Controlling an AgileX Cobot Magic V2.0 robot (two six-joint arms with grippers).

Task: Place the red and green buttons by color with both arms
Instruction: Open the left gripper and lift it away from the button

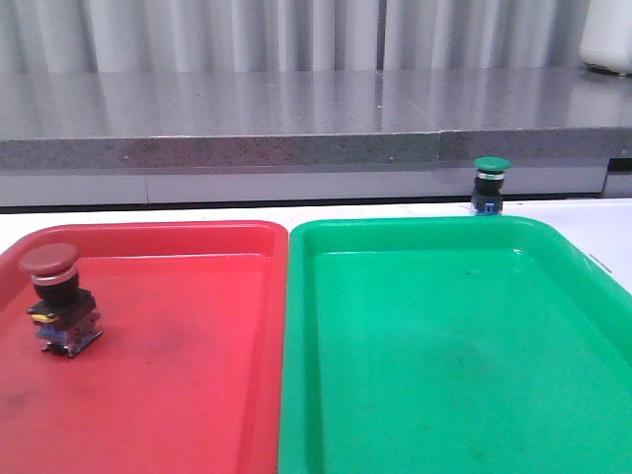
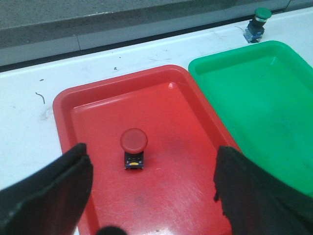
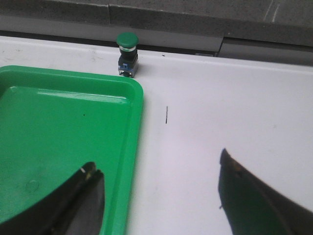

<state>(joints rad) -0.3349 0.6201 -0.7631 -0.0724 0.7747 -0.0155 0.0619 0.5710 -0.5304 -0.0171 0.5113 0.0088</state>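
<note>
Red button (image 1: 54,296) stands upright in the red tray (image 1: 178,395), near the tray's left edge in the front view, roughly midway along that side. Dark red cap on top, silver collar under it, black-blue base touching the tray floor. In the left wrist view the same button sits on the tray floor, well clear of the rims.

Green button (image 1: 490,184) stands upright on the white worktop (image 1: 197,212), just beyond the far rim of the green tray (image 1: 444,375), toward that tray's far right corner. It is outside the tray, not in it. Right wrist view shows it just past the tray's corner rim, close to the grey ledge (image 1: 296,118) along the back edge of the worktop.

The two trays lie side by side, long rims touching or almost touching, red on the left, green on the right.

Left gripper (image 2: 154,188) hangs over the red tray, jaws spread wide apart, nothing between them; red button lies ahead of the gap, not touched.

Right gripper (image 3: 159,196) has jaws spread wide too, holding nothing. One finger (image 3: 73,205) is over the green tray's edge, the other over bare worktop. Green button is well apart from it.

Neither gripper shows in the front view.
</note>
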